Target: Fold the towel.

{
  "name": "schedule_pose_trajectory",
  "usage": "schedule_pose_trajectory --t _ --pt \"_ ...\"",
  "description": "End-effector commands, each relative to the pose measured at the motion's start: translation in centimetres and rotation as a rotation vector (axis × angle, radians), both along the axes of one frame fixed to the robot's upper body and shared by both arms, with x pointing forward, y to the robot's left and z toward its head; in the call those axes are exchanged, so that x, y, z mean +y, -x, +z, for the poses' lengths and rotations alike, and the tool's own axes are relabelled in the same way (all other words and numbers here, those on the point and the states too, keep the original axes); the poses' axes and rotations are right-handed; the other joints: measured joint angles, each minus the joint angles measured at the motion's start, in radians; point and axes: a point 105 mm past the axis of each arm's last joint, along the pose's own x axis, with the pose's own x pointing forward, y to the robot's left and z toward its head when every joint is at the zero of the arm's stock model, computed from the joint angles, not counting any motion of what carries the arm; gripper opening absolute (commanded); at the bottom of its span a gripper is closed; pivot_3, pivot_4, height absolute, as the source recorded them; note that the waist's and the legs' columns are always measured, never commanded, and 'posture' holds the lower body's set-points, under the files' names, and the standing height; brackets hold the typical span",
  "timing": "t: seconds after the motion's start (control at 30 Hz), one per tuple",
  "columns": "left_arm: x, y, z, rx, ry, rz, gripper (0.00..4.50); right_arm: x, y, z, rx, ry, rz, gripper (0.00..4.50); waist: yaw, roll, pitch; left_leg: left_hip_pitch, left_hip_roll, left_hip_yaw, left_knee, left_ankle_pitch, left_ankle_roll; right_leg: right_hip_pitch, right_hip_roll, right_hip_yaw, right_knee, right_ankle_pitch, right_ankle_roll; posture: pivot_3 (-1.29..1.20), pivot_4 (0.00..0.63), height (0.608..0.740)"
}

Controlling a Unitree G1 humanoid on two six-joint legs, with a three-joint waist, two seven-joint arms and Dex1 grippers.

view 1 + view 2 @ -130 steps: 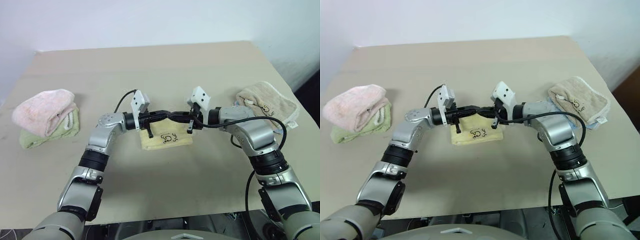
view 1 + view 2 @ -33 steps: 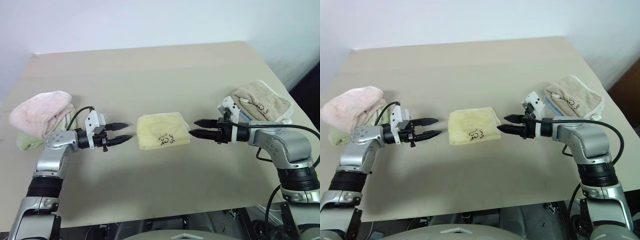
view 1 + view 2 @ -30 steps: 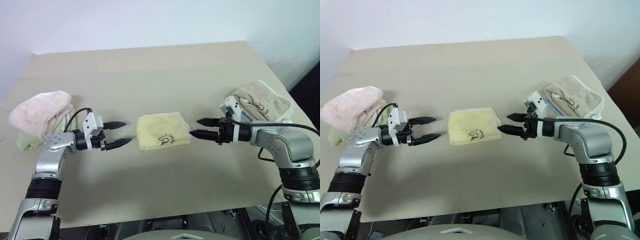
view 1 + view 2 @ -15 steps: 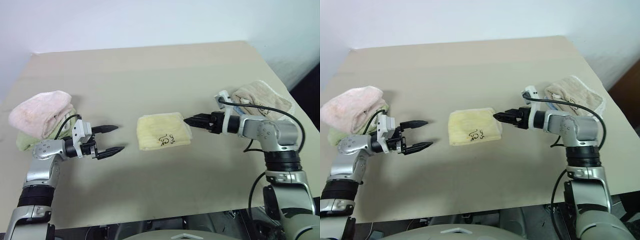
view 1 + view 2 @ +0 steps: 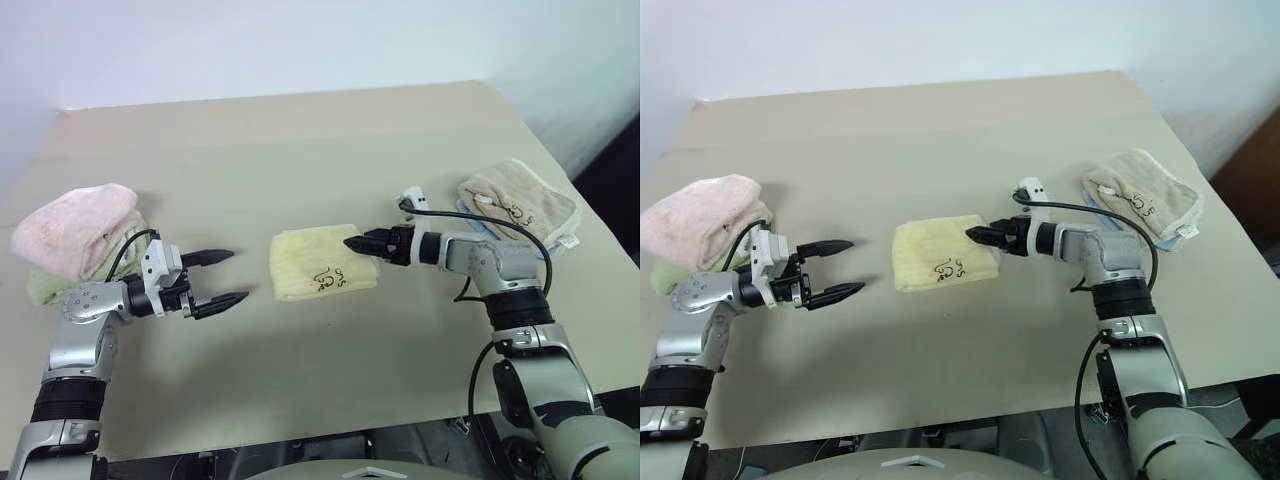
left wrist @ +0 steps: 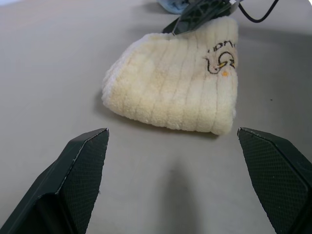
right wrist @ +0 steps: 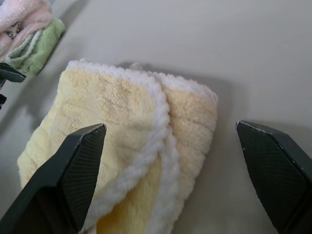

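Towel: the pale yellow towel [image 5: 322,262] is lying folded into a small thick pad near the middle of the worktop [image 5: 300,150], its dark embroidered mark facing up near the edge closest to me.
Towel edge: a whitish piped border is curving across its layered end, which is facing my right claw.
Left claw: my left claw [image 5: 222,277] is hanging wide open and empty, well apart from the towel on its left, fingers pointing level toward it.
Right claw: my right claw [image 5: 356,243] is reaching in from the right with its tips at the towel's right edge; its fingers are standing spread and gripping nothing.
Left wrist view: it is showing the ribbed terry and the rounded fold facing my left claw.
Right wrist view: it is showing the stacked layers, plus the pink towel [image 7: 17,14] lying on a green one [image 7: 36,46].
Head views: a beige towel [image 5: 518,203] is lying at the worktop's right side.
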Motion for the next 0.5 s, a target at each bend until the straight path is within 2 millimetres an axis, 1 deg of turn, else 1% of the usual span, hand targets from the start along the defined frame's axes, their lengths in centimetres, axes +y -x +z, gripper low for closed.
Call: schedule_pose_trajectory --t 0.03,0.2,0.4,0.5 --pt "0.2 0.1 0.9 -0.045 0.022 0.012 4.44 1.6 -0.3 0.5 -0.026 -0.005 0.036 4.50 -0.001 0.000 0.000 0.000 0.000 0.000 0.000 0.000 0.000 0.000 0.000 0.000 0.000 0.000 0.000 0.00 0.150 0.728" --pt "0.6 0.4 0.3 -0.040 0.025 0.022 4.44 3.1 -0.1 0.7 -0.044 -0.009 0.085 4.50 -0.003 0.000 0.000 0.001 0.001 0.000 -0.001 0.000 0.000 -0.001 0.001 0.000 0.001 0.001 -0.001 0.00 0.150 0.728" --pt "0.7 0.3 -0.3 -0.039 0.027 0.028 4.44 4.2 0.6 0.9 -0.054 -0.014 0.139 4.50 0.002 0.000 0.000 0.000 0.001 0.000 -0.001 0.000 0.000 -0.002 0.001 0.000 0.002 0.001 -0.001 0.00 0.150 0.728" --pt "0.6 0.1 -0.4 -0.039 0.027 0.030 4.50 4.6 0.8 0.9 -0.055 -0.014 0.153 3.94 0.002 0.000 0.000 0.000 0.001 0.000 -0.001 0.000 0.000 -0.002 0.001 0.000 0.002 0.001 -0.001 0.00 0.150 0.728"
